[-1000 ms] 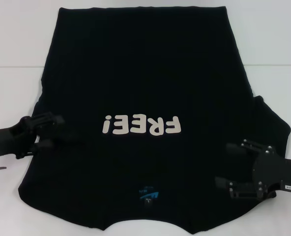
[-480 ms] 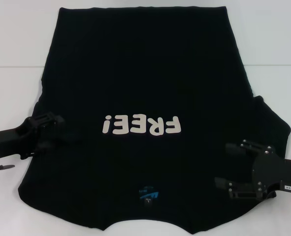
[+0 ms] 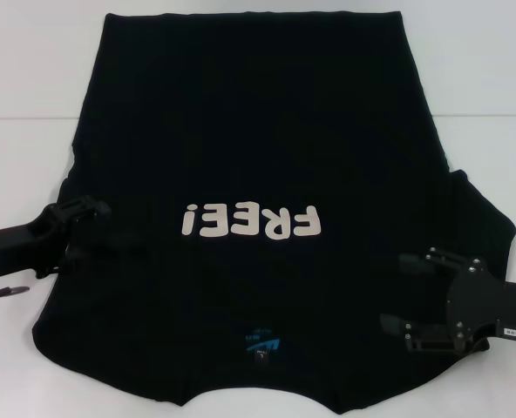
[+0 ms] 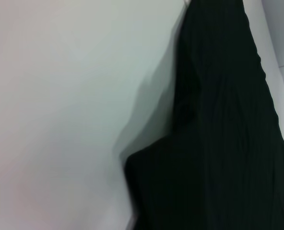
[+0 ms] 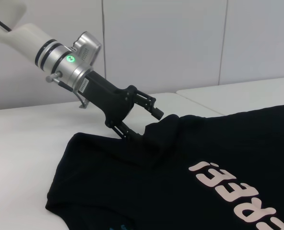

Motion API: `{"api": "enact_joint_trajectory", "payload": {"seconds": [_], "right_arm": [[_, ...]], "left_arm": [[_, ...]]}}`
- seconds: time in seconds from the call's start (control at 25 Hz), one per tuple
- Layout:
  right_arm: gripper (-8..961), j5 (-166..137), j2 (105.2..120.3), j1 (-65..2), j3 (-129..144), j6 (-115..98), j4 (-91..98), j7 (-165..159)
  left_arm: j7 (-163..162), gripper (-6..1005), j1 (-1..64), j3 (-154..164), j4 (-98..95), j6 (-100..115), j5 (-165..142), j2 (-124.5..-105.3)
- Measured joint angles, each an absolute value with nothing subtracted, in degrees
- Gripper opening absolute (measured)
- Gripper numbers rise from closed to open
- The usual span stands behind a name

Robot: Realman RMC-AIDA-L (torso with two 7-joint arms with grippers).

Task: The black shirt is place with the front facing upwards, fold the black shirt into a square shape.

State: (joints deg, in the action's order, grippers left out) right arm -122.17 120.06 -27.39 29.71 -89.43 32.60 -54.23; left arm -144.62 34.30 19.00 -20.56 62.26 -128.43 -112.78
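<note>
White worktop (image 3: pixel 23 78) runs under everything, with pale wall panels behind it in the right wrist view.

My left tool (image 3: pixel 97 228) reaches in from my left side at the shirt's sleeve edge. In the right wrist view (image 5: pixel 149 122) its two fingers (image 5: pixel 154 108) stand apart, one above and one below a raised fold of black cloth that sits between them; the cloth there is lifted off the worktop into a small peak. I cannot tell whether the fingers are pressing the fold or only flanking it. My left wrist view shows just the black cloth (image 4: pixel 218 143) beside the bare white surface, with a shadow along its edge.

The black shirt (image 3: pixel 258 139) lies spread flat over the middle of the worktop, front up, its white "FREE!" lettering (image 3: pixel 247 223) reading upside down toward me and a small blue logo (image 3: pixel 262 344) nearer my side, close to the collar. The hem lies at the far edge.

My right tool (image 3: pixel 396 292) sits over the shirt's right sleeve area, low and near me, its two fingers (image 3: pixel 419 261) spread wide apart with nothing between them but the cloth lying beneath.
</note>
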Motion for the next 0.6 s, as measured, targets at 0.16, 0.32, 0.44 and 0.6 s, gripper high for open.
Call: {"api": "enact_joint_trajectory", "payload": {"seconds": [0.16, 0.32, 0.44, 0.6], "right_arm": [[941, -122.2, 120.06, -27.4, 29.7, -89.5, 32.6, -54.2], [941, -122.2, 120.06, -27.4, 29.7, -89.5, 32.6, -54.2], [941, -122.2, 120.06, -27.4, 29.7, -89.5, 32.5, -54.2], [941, -122.2, 120.05, -27.3, 29.7, -89.7, 32.5, -54.2]], "left_arm": [[-144.6, 872, 34.9, 19.0, -20.6, 62.1, -127.4, -112.87], [-144.7, 872, 35.7, 19.0, -20.6, 62.0, -127.1, -113.12], [-144.7, 871, 36.0, 19.0, -20.6, 61.6, -127.1, -113.30], [-144.5, 871, 37.1, 19.0, -20.6, 60.1, -126.3, -113.89]]}}
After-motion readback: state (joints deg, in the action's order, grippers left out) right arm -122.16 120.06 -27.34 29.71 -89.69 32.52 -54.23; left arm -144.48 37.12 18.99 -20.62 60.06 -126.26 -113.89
